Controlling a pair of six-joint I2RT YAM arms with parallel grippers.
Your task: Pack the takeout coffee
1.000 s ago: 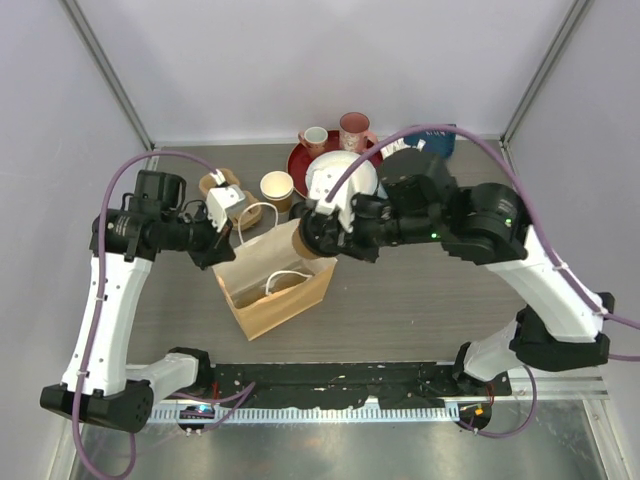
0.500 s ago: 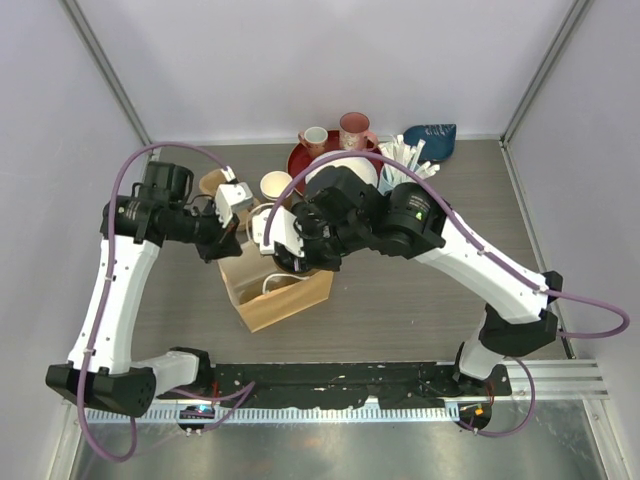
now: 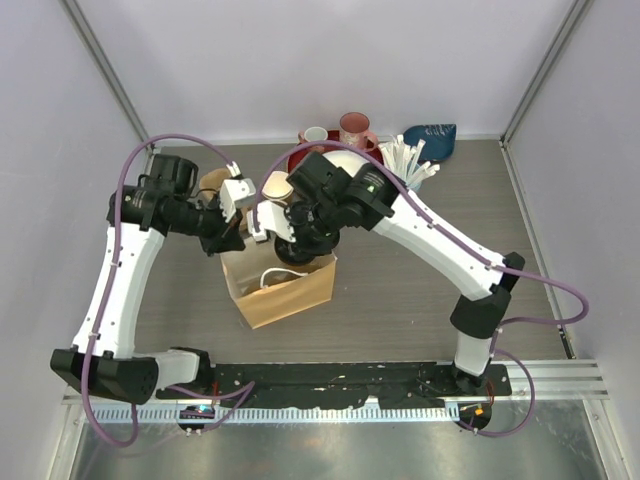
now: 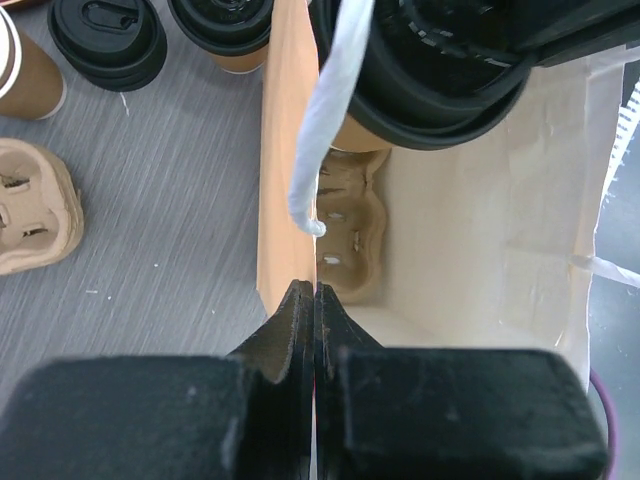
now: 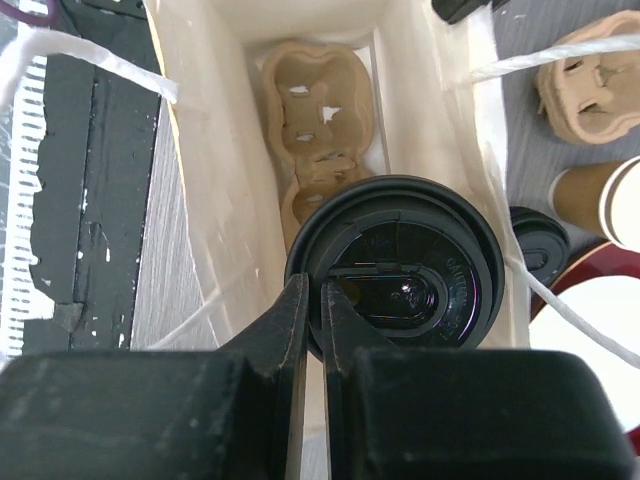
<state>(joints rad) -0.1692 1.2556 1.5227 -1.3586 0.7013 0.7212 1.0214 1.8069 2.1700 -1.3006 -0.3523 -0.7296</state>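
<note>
Packing turns here on one vertical relation. Biggest in play is the brown paper bag (image 3: 290,295) with white cord handles, standing open-mouthed on the grey table (image 3: 390,310) between the two arms. The left gripper (image 4: 314,295) is closed flat on the bag's wall, its fingers pressed together with only the paper between them.

On the bag's floor lies a moulded cardboard cup carrier (image 5: 312,110), its long axis running along the bag's length. The right gripper (image 5: 315,305), nearly closed, pinches the rim of the round black plastic lid (image 5: 400,285) on a tan paper cup (image 4: 365,135). The cup hangs upright in the bag's mouth, over one end of that carrier. The target therefore lies straight below the right arm's load, and only that arm is placed to lower it. My judgement is that the cup should sink vertically into a socket.

Counts:
- one bag
- two carriers, the second carrier (image 4: 35,205) out on the table
- three cups: the held one, one lidded cup (image 4: 110,40) beside the bag, and one lidless cup (image 3: 277,186)
- two ceramic mugs (image 3: 353,128) at the back
</note>
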